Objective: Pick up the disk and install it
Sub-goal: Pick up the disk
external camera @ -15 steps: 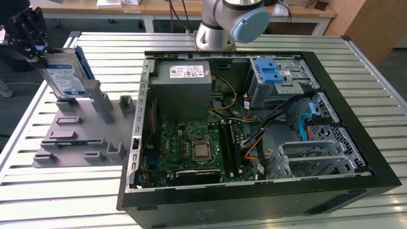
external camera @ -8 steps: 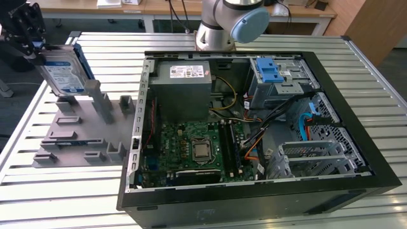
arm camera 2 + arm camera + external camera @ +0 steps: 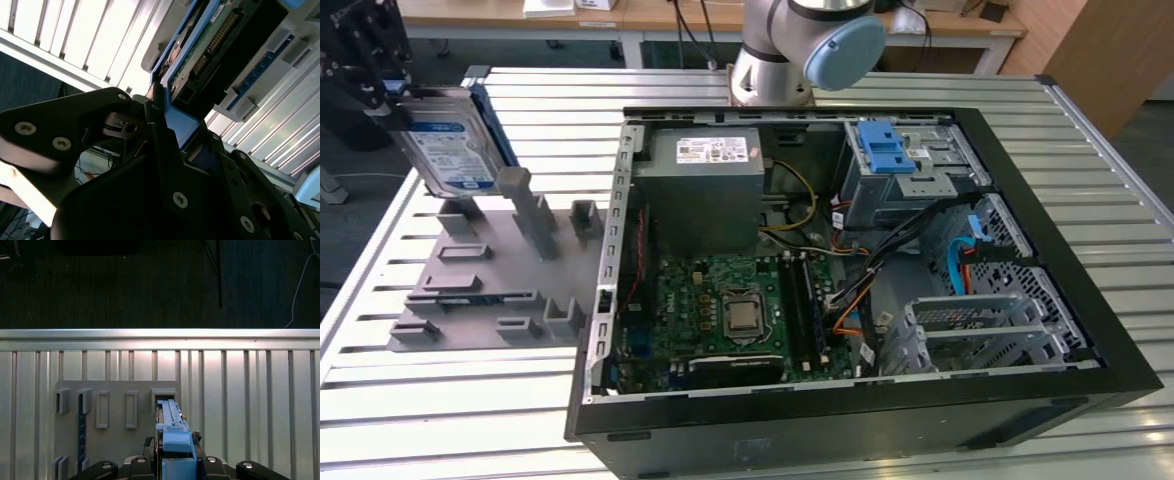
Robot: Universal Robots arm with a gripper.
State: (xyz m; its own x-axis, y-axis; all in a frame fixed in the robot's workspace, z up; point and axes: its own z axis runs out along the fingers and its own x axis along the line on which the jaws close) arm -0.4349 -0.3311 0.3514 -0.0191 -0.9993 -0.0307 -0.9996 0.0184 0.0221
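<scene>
My gripper (image 3: 387,90) is squeezed tight on the disk (image 3: 450,152).

The disk stands up on its edge at the grey rack (image 3: 487,285), on the exterior view's left of the open computer case (image 3: 854,415). I cannot tell if it touches the rack. I think it is heavy for its size, hard and smooth, and a bump could hurt it. Its blue side rails (image 3: 172,432) look like the safest place to hold.

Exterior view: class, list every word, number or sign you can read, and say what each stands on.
The blue-and-white label on the disk, held in the hand: print too small to read.
The white sticker on the power supply: print too small to read.
Nothing else legible.
</scene>
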